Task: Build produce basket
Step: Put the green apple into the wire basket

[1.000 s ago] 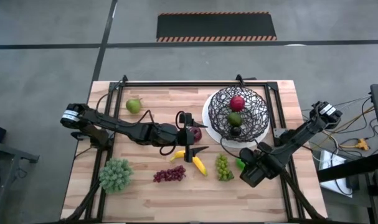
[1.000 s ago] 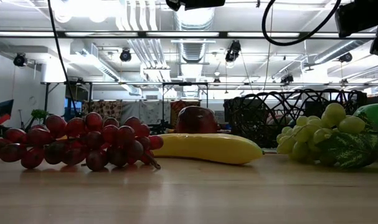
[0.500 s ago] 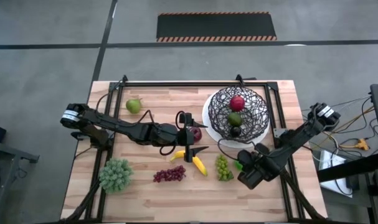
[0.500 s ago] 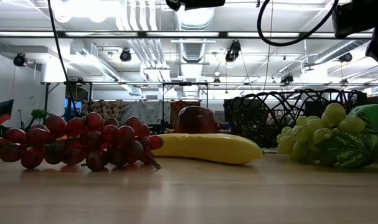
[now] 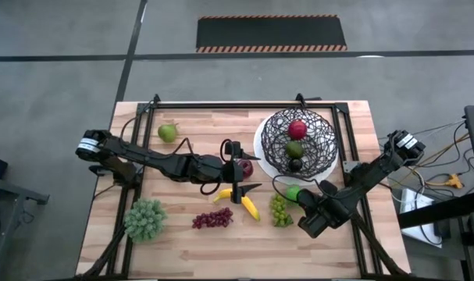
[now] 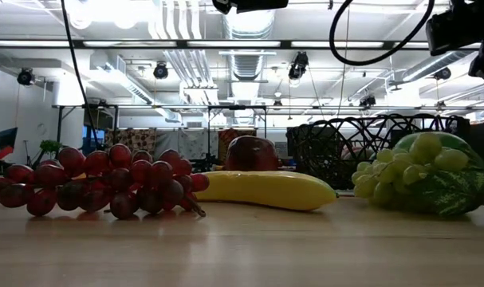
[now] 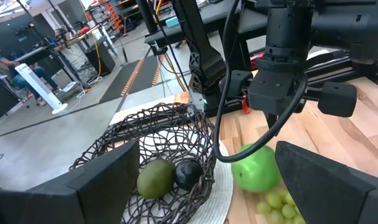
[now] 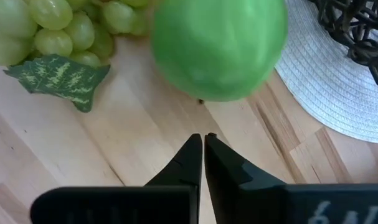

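Observation:
The green apple (image 8: 217,43) lies on the wood between the green grapes (image 5: 279,209) and the basket's white plate (image 8: 338,93). My right gripper (image 8: 203,140) is shut, and its tips stand just short of the apple (image 5: 293,193), with a strip of table between them. The black wire basket (image 5: 297,142) holds a red apple (image 5: 297,129), an avocado (image 7: 155,178) and a plum (image 7: 187,175). My left gripper (image 7: 207,146) is open and hangs above a dark red apple (image 5: 247,167) that rests on the table. The banana (image 6: 261,190), purple grapes (image 6: 98,182) and pear (image 5: 167,133) lie on the table.
A frilly pale-green leafy bunch (image 5: 145,219) sits near the table's near left corner. A black frame (image 5: 221,104) runs along the table's far edge and sides. Bare wood lies along the near edge and between the pear and the basket.
The green apple has rolled out from under my right gripper toward the table's left and far side. It now lies beside the green grapes and in front of the basket's plate. My right gripper has shifted slightly left.

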Controlling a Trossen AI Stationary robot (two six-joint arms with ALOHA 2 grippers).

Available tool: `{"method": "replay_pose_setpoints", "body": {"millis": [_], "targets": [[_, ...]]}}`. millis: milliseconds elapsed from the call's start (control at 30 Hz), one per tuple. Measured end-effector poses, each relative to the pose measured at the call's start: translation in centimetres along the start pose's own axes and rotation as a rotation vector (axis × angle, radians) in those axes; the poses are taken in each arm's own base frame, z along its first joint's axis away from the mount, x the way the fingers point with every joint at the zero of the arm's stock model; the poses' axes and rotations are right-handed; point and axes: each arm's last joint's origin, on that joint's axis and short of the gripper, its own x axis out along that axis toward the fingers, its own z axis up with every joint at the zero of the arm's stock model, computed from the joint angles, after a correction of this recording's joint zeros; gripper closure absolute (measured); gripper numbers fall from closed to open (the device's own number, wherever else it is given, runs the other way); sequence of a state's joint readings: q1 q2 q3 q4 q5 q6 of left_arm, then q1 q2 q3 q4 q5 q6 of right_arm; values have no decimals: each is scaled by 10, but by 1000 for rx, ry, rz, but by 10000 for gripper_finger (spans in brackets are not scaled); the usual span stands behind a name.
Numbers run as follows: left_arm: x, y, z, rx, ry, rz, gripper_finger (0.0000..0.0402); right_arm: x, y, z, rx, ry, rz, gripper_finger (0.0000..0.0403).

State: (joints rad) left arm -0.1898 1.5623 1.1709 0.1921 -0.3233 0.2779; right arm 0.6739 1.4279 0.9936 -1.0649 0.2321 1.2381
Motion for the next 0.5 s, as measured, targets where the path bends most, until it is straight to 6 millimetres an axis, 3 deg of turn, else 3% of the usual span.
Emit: {"method": "replay_pose_setpoints", "body": {"millis": [267, 500], "targets": [[0, 0, -2, -1, 16, -4, 45, -8, -3, -1, -30, -10, 32, 394], [3, -15, -22, -63, 130, -146, 45, -24, -6, -30, -224, -153, 73, 394]]}}
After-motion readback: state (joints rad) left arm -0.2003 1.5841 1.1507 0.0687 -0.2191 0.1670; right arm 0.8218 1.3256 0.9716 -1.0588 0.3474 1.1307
